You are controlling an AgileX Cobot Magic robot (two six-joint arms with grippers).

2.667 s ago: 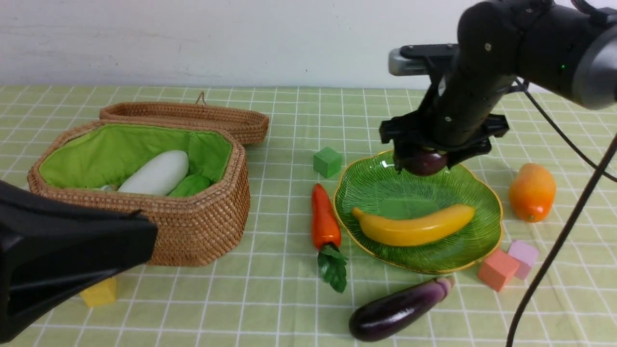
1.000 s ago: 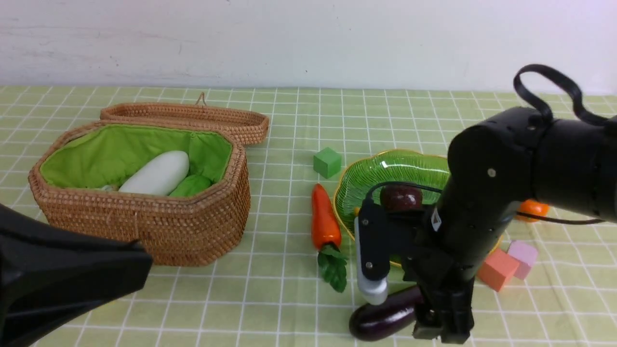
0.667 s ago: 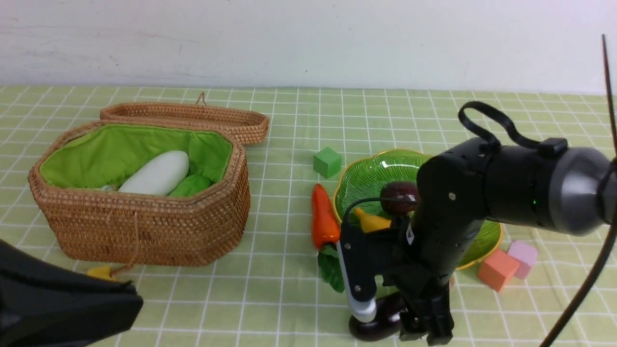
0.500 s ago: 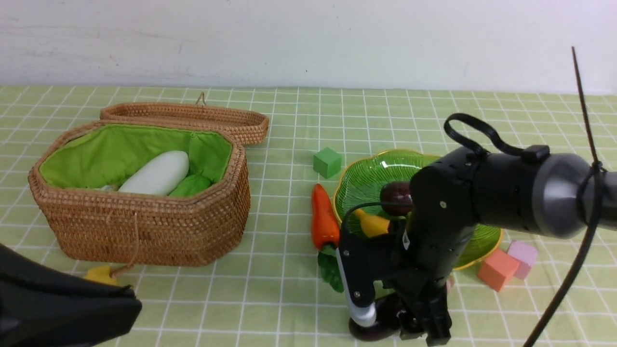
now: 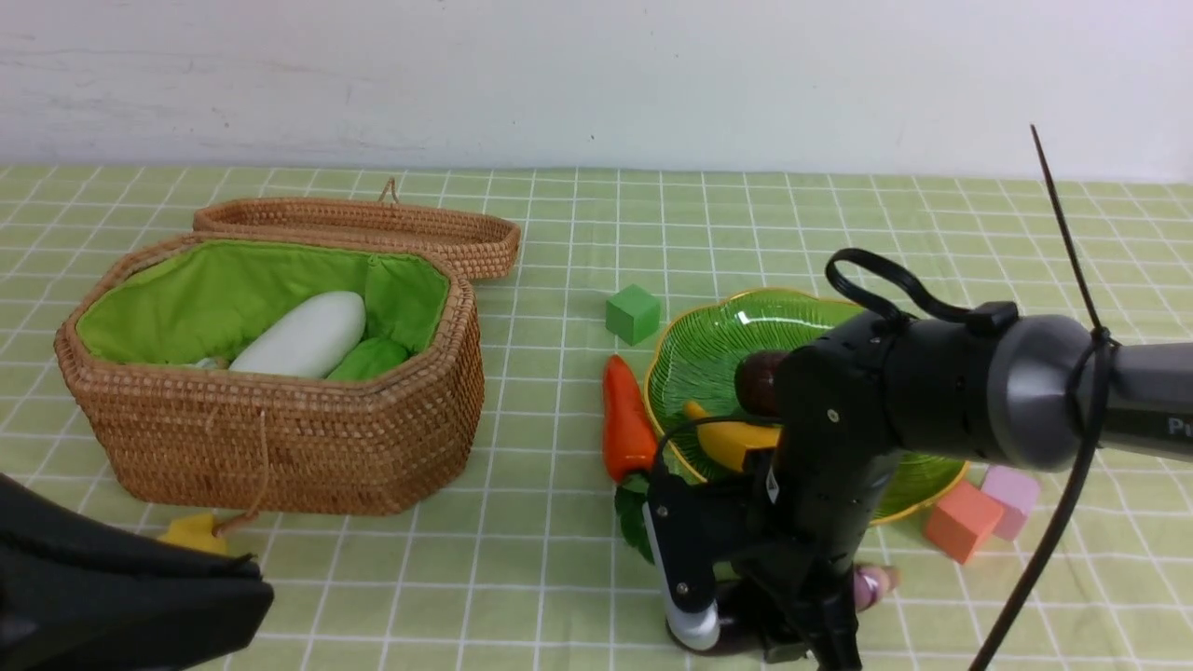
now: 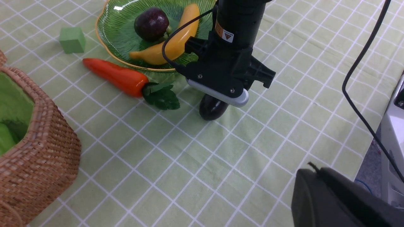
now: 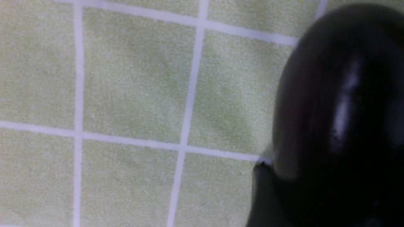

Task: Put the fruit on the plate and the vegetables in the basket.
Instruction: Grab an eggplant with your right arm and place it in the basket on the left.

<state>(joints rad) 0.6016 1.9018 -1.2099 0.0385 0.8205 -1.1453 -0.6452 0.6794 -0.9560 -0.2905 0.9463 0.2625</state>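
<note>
Right wrist view: right tool (image 7: 265,195) at eggplant (image 7: 341,94), jaw against its flank; far jaw hidden, grip unconfirmed. Front view: eggplant below plate (image 5: 913,489), long axis slanting toward robot's left at near end; right arm nearer.

Basket (image 5: 280,438) rough woven wicker; eggplant (image 7: 341,110) glossy; plate (image 5: 718,345) glossy.

We see a red-orange carrot (image 5: 627,419), a yellow banana (image 5: 732,438), a shiny green plate (image 5: 722,345) with gold edges, and white lines crossing the green surface (image 5: 447,587).
</note>
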